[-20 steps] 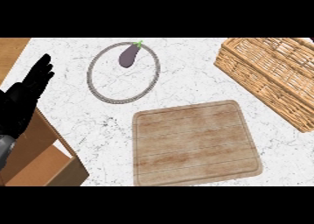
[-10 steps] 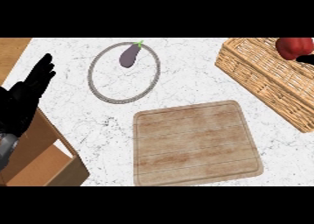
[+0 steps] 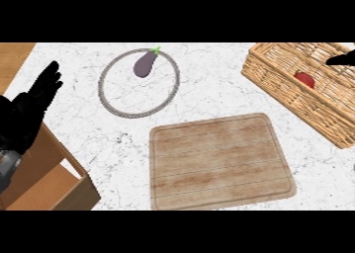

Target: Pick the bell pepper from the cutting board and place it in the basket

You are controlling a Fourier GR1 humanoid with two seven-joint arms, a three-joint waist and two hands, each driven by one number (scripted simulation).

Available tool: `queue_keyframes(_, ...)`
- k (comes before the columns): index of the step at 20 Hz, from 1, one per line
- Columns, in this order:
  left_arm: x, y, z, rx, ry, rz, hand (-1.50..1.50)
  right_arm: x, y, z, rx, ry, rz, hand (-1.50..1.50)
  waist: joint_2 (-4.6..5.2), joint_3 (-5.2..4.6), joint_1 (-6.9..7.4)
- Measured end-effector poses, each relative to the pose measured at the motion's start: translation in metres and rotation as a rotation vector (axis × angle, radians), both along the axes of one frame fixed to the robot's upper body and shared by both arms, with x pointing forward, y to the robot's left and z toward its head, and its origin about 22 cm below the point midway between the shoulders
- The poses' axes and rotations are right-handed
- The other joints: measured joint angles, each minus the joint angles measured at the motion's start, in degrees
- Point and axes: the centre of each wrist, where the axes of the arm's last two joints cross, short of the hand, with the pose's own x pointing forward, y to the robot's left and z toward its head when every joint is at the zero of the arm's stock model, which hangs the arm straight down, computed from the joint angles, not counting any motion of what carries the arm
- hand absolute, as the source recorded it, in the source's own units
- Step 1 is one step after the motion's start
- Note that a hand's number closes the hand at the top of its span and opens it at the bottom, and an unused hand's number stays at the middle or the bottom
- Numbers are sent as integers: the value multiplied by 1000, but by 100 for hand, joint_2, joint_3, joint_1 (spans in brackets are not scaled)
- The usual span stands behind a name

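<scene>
The left hand (image 3: 23,116) rests at the left edge, fingers straight and pointing up, holding nothing, over the wooden box (image 3: 45,183) in the lower left corner. Next comes the plate (image 3: 138,83), a grey ring on the marble counter (image 3: 209,99) with an eggplant (image 3: 145,64) lying near its upper rim. Below and to the right, the cutting board (image 3: 220,160) lies bare, so the pick looks done. Further right the basket (image 3: 311,86) stands at an angle, and the pepper (image 3: 305,79) shows red inside it, toward the upper middle, partly seen through the weave. I cannot tell whether it has settled on the bottom. At the far right edge only a dark tip of the right hand (image 3: 349,58) shows, over the basket's upper right part and apart from the pepper; whether its fingers are spread or curled cannot be told from so little. In my judgement the placing step is at its end or just over: the pepper is out of the hand and in the basket. The next move calls only for drawing the right arm up and away without brushing the basket's rim.
</scene>
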Motion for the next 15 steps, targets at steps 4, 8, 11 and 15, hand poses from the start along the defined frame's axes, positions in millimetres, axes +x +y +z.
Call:
queue_keyframes(4, 1, 1, 0, 2, 4, 0, 0, -2, -21, 10, 105, -75, -87, -150, 3, -3, -22)
queue_keyframes(8, 1, 3, 0, 3, 8, -3, 0, -10, -52, 18, 181, -77, -184, -150, 4, -7, -48)
queue_keyframes(11, 1, 3, 1, -2, 2, -6, 0, -23, -81, 19, 243, -71, -248, -150, 20, -13, -34)
queue_keyframes(15, 1, 3, 2, -9, -3, -9, 0, -44, -118, 19, 281, -47, -297, -150, 41, -16, -23)
